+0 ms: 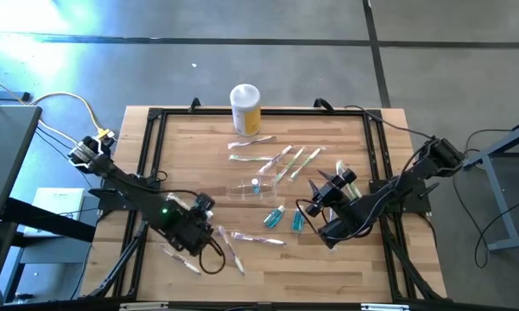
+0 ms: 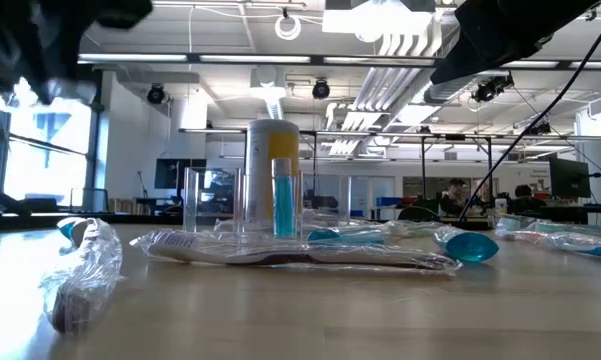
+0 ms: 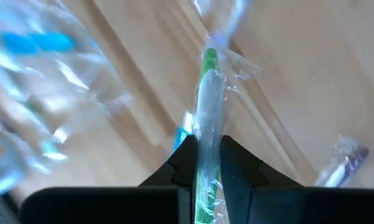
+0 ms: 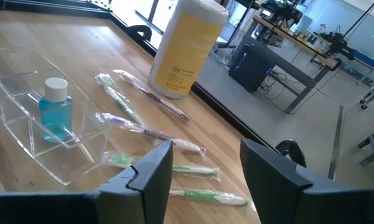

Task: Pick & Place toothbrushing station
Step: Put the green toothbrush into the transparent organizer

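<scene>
From above, the toothbrushing station lies mid-counter between both arms, a small blue bottle inside. At counter level, wrapped toothbrushes lie before it. The left tool is clenched on a wrapped green toothbrush. The right tool hangs released near the wrapped toothbrushes.

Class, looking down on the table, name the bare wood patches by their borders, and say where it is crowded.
Bare: the far-left corner beside the yellow jar, and the near edge right of the left gripper. Crowded: the middle, around the clear container, wrapped toothbrushes and right gripper.
</scene>
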Controlling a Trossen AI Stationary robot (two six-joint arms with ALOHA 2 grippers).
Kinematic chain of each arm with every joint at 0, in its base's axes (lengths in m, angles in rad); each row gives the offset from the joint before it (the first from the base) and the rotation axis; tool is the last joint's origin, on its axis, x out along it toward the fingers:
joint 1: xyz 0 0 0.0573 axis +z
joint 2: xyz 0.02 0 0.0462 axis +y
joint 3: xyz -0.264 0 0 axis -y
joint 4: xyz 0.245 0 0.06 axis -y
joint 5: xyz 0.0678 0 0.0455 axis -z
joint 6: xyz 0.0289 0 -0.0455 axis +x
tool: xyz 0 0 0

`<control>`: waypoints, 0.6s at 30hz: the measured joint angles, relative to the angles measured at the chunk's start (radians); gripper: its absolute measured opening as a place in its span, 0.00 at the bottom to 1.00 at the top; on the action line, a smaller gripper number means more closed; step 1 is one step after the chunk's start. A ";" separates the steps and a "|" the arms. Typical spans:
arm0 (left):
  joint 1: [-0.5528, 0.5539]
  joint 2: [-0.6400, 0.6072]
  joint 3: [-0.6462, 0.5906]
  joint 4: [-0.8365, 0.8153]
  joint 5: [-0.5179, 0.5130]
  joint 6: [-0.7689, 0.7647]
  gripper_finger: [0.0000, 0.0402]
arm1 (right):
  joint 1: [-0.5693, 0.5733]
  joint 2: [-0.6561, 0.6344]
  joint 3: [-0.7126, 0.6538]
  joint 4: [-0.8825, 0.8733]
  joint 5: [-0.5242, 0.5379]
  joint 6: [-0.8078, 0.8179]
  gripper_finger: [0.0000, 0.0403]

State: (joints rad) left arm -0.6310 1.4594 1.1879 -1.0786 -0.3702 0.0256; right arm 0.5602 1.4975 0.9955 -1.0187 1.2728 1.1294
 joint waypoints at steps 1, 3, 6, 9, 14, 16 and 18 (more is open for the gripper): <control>-0.004 -0.007 0.025 0.011 -0.012 0.017 0.09 | 0.000 0.000 0.000 0.002 0.000 0.000 0.45; -0.005 -0.035 0.049 0.032 -0.011 0.065 0.09 | 0.000 0.000 0.000 0.007 0.000 0.000 0.45; -0.004 -0.089 0.036 0.098 -0.011 0.139 0.09 | 0.000 0.000 0.000 0.011 0.000 0.000 0.45; 0.015 -0.164 0.008 0.122 -0.037 0.182 0.09 | 0.001 0.000 0.000 0.011 -0.013 0.000 0.45; 0.093 -0.356 -0.120 0.399 -0.062 0.315 0.09 | 0.001 0.000 0.000 0.011 -0.021 0.000 0.45; 0.148 -0.440 -0.220 0.612 -0.018 0.386 0.09 | 0.001 0.000 0.000 0.011 -0.019 0.000 0.45; 0.215 -0.512 -0.343 0.836 0.039 0.422 0.09 | 0.001 0.000 -0.009 0.021 -0.015 -0.001 0.45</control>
State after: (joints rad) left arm -0.4163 0.9473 0.8453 -0.2430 -0.3315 0.4472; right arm 0.5610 1.4975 0.9864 -0.9982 1.2579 1.1287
